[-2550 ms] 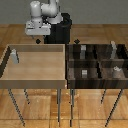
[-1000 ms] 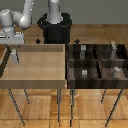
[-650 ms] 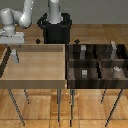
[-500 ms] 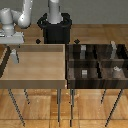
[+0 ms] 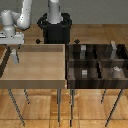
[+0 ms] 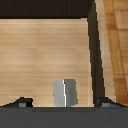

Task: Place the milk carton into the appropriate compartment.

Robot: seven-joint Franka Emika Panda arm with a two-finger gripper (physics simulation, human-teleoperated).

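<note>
The milk carton (image 6: pixel 65 93) is a small pale grey-white box. In the wrist view it stands on the floor of the light wooden tray (image 6: pixel 45 55), close to one dark wall. My gripper (image 6: pixel 64 103) hangs open above it, and both dark fingertips (image 6: pixel 21 102) sit wide apart on either side of the carton without touching it. In the exterior view the gripper (image 5: pixel 11 55) is over the far corner of the wooden tray (image 5: pixel 37 67) on the exterior view's left. The carton itself is visible there just below the hand.
A dark-walled tray of compartments (image 5: pixel 97 62) stands on the exterior view's right, against the wooden tray, with small grey shapes (image 5: pixel 84 73) in several cells. The robot's black base (image 5: pixel 55 30) is behind both. Thin metal legs hold the trays above a wooden floor.
The arm swung from the middle back to the exterior view's left corner of the wooden tray. Over the last second the hand sank slightly toward the carton.
</note>
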